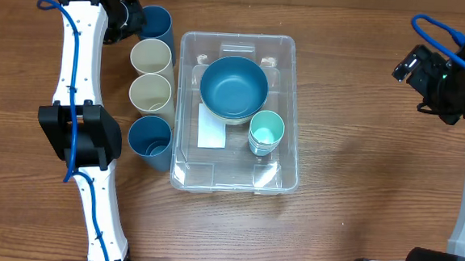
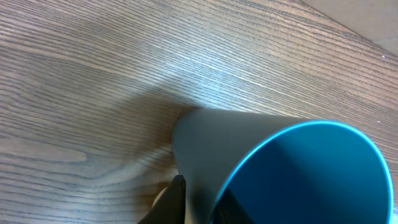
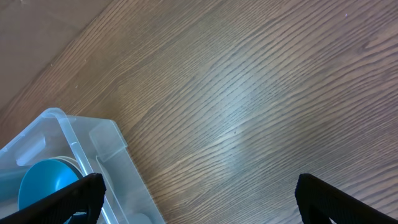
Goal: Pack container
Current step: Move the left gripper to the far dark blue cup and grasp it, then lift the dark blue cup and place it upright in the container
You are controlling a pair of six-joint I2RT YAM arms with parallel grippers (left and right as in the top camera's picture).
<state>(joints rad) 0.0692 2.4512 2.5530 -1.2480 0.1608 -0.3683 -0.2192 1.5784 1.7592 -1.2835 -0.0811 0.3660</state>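
The clear container [image 1: 213, 176] sits mid-table, with its corner [image 3: 93, 146] in the right wrist view. Inside are a blue bowl [image 1: 233, 86] and a teal cup [image 1: 265, 132]; the bowl [image 3: 46, 180] also shows in the right wrist view. To the container's left stands a row of cups: blue [image 1: 156, 25], cream [image 1: 151, 58], cream [image 1: 151, 93], blue [image 1: 150, 136]. My left gripper [image 1: 138, 23] is closing on the far blue cup [image 2: 261, 143], one finger [image 2: 176, 199] outside its wall and the other inside the rim. Open and empty, my right gripper [image 1: 410, 72] hangs right of the container.
Bare wooden tabletop [image 1: 360, 154] lies between the container and the right arm. The left arm [image 1: 75, 121] runs along the left side, beside the cup row. In the right wrist view the gripper [image 3: 199, 199] hovers over bare wood.
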